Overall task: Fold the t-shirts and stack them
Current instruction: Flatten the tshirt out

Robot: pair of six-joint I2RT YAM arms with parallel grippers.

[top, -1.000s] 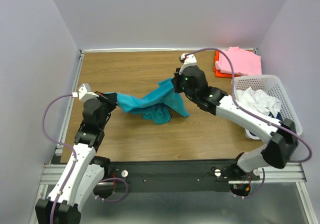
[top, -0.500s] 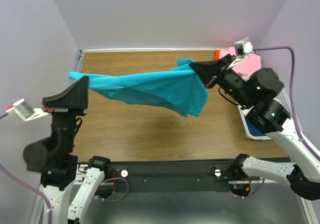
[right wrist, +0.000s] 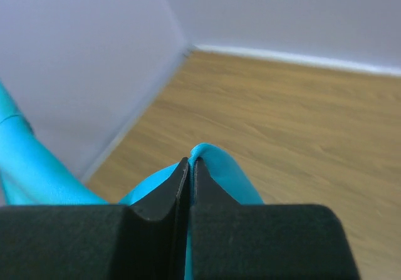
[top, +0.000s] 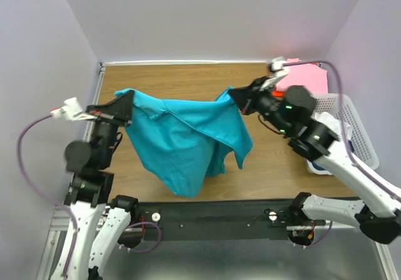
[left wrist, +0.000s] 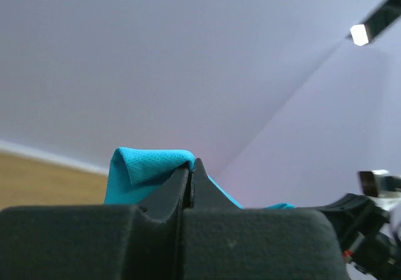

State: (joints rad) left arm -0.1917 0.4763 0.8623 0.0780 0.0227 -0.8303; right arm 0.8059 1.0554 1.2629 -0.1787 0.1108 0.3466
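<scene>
T-shirt [top: 182,139] teal, hanging mid-frame | left gripper [top: 127,103] pinching its left corner | right gripper [top: 236,97] pinching its right corner

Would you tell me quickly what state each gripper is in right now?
The left gripper is shut on the teal t-shirt.
The right gripper is shut on the same teal t-shirt.

The top camera is looking down from above and behind the arm bases, taking in the whole table [top: 182,79]. The left wrist camera is sitting tight behind the left gripper [left wrist: 190,166], tilting up at the wall [left wrist: 156,61]. The right wrist camera is hugging the right gripper [right wrist: 190,163], facing down across the tabletop. All three are catching the teal t-shirt [top: 182,136].
</scene>
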